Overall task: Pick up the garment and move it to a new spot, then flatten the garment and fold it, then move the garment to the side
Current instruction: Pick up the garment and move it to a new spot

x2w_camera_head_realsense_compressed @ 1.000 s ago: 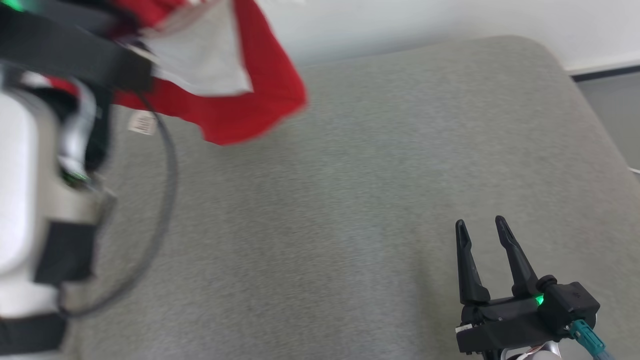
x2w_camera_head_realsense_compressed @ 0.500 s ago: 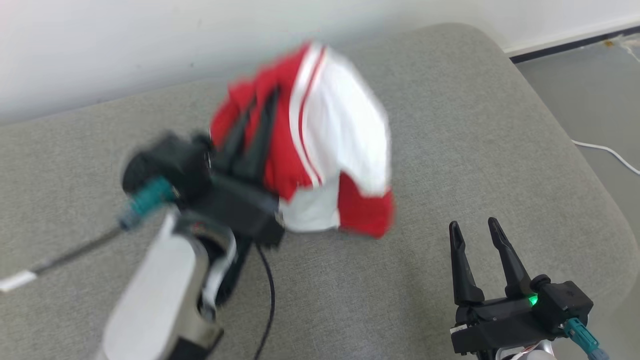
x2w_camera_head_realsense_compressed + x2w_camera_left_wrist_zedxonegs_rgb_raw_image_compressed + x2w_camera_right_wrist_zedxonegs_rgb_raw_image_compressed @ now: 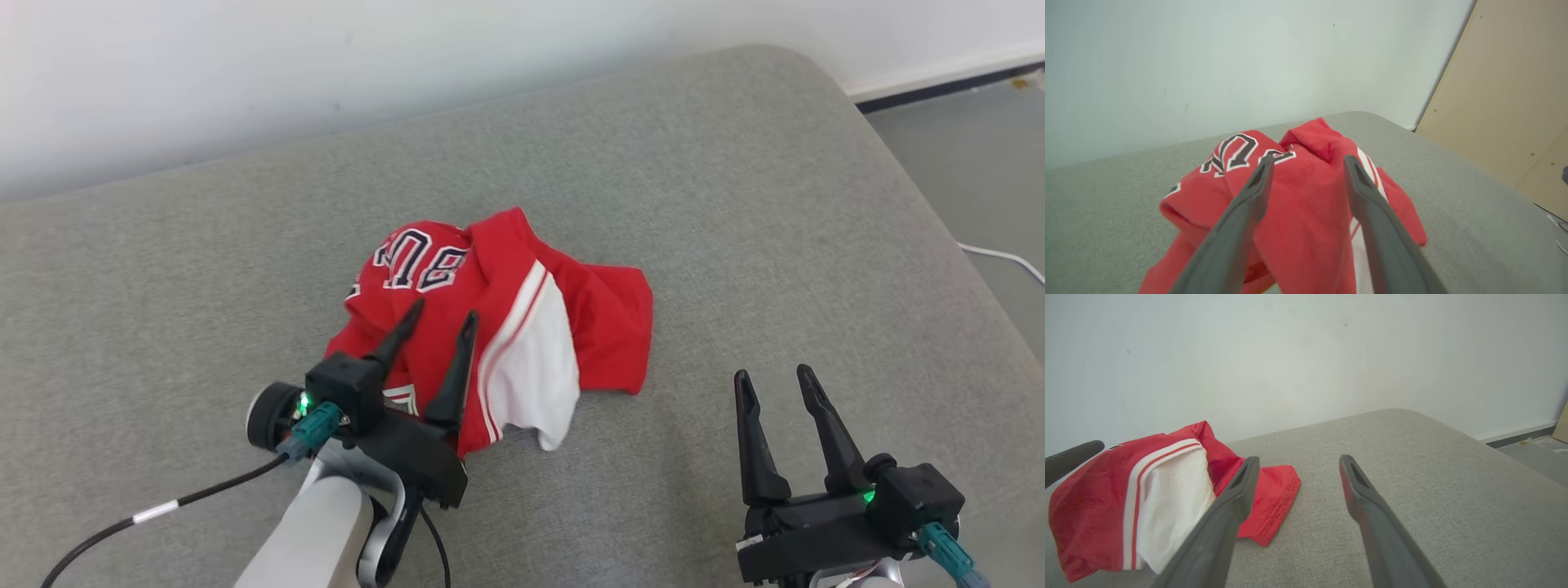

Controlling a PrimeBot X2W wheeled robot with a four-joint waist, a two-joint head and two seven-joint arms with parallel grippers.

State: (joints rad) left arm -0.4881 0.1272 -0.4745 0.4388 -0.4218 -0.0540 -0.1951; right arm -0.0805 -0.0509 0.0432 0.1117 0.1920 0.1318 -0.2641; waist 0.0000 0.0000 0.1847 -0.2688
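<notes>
Far left: black cable point(image 3: 155, 512) with a white tag, trailing across the grey cushion point(image 3: 735, 204). Next, left gripper point(image 3: 438, 322), low over the near-left part of the garment point(image 3: 588, 318), fingers spread apart and pointing away over the red cloth. In the left wrist view, nothing pinched between them, cloth lying beneath and beyond the tips. Then the garment itself: red jersey with dark numerals outlined in white and a white side panel edged with red stripes. Heaped in a loose mound about mid-cushion, one red hem corner flat on the fabric toward the right. Looks set down in its spot, not yet flattened. Judged light, soft and limp: likely to sag, bunch and drag other layers along if grabbed in the middle of the heap. Probably not slippery on the woven cushion, and nothing fragile about it. Best taken at single-layer edges: the flat red hem corner on the right for one gripper, the numbered shoulder or collar side on the left for the other, then drawn apart to spread. Further right, right gripper point(image 3: 774, 380), well apart from the cloth, fingers wide apart and holding nothing, above bare cushion. Far right: grey floor point(image 3: 980, 163) with a thin white cord point(image 3: 1004, 257).
</notes>
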